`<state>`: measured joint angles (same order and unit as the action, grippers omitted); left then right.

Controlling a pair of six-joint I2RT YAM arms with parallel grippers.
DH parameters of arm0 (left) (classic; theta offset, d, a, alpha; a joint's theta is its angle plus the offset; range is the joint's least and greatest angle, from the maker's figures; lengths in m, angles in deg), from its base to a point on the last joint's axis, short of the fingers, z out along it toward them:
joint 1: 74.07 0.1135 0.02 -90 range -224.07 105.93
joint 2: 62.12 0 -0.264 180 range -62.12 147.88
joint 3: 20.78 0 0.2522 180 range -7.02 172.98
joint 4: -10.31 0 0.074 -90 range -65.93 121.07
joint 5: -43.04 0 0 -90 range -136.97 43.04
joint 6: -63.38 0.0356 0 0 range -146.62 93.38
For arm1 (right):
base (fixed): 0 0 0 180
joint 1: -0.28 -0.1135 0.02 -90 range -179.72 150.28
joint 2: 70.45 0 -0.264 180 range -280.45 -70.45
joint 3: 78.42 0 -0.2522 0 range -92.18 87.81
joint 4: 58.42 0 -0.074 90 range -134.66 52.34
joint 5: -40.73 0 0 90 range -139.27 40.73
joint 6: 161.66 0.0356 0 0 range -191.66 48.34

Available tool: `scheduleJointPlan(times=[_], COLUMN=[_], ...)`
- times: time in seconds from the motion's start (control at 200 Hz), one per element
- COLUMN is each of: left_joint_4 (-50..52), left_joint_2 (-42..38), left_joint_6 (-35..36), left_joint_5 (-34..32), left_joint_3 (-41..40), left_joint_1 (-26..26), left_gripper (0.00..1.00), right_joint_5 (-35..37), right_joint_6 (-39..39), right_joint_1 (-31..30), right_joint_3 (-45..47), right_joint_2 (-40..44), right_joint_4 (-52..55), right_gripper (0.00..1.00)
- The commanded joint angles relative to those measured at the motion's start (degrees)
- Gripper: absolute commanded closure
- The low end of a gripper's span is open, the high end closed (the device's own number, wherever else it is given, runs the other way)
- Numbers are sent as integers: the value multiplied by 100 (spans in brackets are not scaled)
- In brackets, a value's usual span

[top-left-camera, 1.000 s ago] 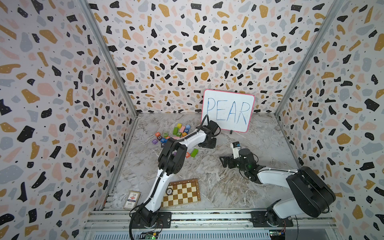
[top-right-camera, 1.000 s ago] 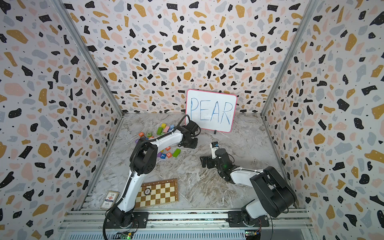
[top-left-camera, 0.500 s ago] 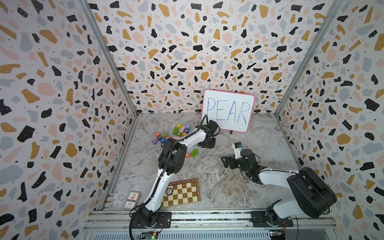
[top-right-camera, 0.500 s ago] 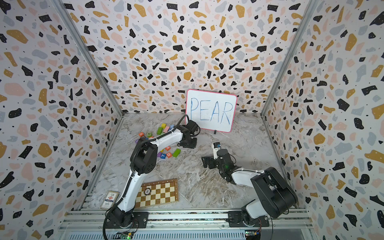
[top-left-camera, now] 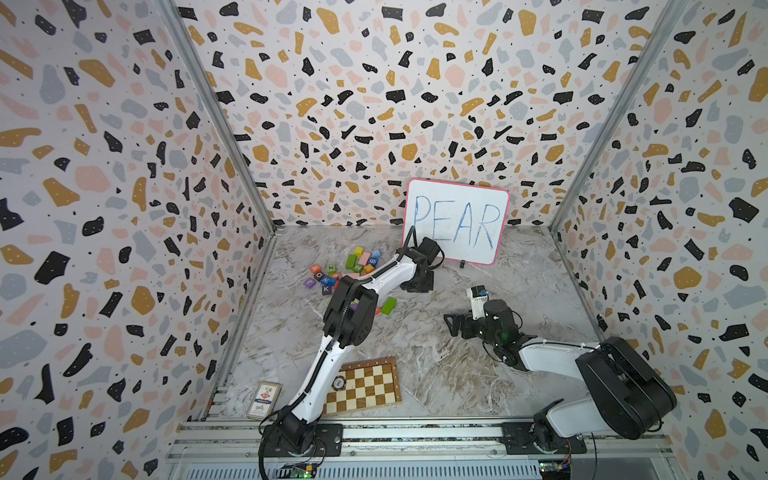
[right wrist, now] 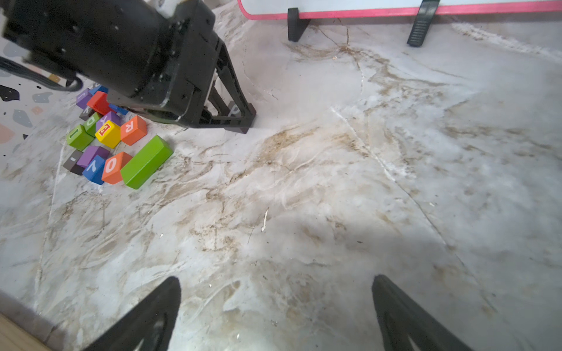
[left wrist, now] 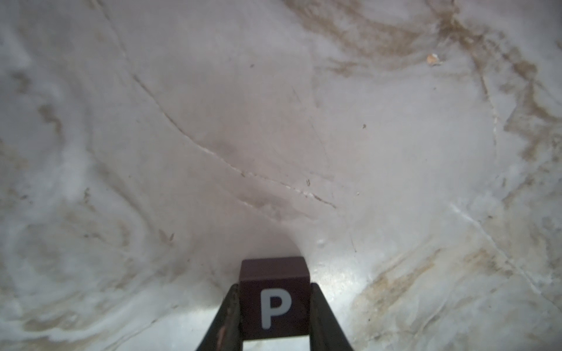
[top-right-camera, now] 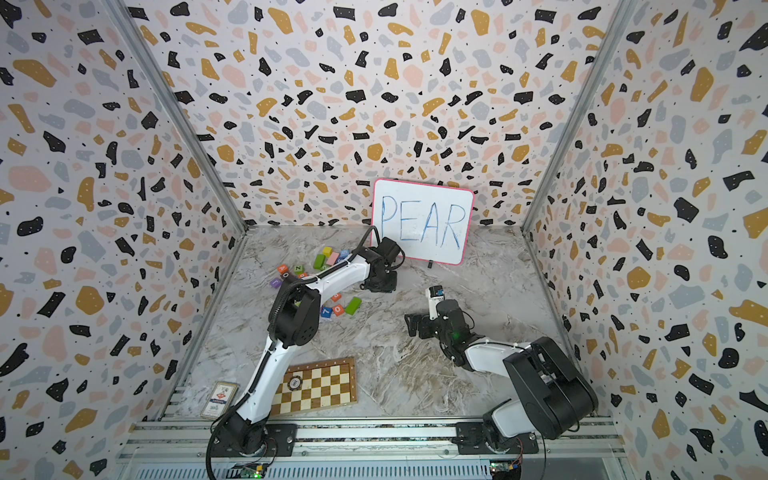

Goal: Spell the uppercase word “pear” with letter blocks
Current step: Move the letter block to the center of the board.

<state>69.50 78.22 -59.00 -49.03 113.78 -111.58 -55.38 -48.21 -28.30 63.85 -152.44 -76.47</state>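
Observation:
My left gripper is shut on the dark P block, its white letter facing the left wrist camera. In both top views this gripper reaches down to the table just in front of the whiteboard. The right wrist view shows the P block between those fingers, low at the table. The orange R block and yellow E block lie in the pile to the left. An orange-red block that looks like the A sits at the pile's far left. My right gripper stands open and empty over bare table.
A whiteboard reading PEAR leans on the back wall. Several other coloured blocks and a green bar lie left of centre. A chessboard with a chip and a card deck sit at the front.
The right arm has shifted slightly to the right. The left arm has shifted slightly to the right and back, in front of the whiteboard.

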Motion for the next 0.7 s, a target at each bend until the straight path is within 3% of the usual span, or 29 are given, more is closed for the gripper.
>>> scheduleJointPlan(times=[0.0, 0.25, 0.696], left_joint_4=[205, 298, 284], left_joint_2=[226, 416, 234], left_joint_6=[-327, -462, -541], left_joint_5=[-176, -211, -249], left_joint_3=[201, 520, 469], left_joint_1=[-97, -200, -209], left_gripper=[74, 74, 58], right_joint_5=[-90, -136, -169], right_joint_6=[88, 112, 134], right_joint_1=[61, 80, 80], right_joint_3=[79, 102, 94], right_joint_2=[143, 104, 79], right_joint_4=[-114, -142, -172], right_gripper=[0, 0, 1])
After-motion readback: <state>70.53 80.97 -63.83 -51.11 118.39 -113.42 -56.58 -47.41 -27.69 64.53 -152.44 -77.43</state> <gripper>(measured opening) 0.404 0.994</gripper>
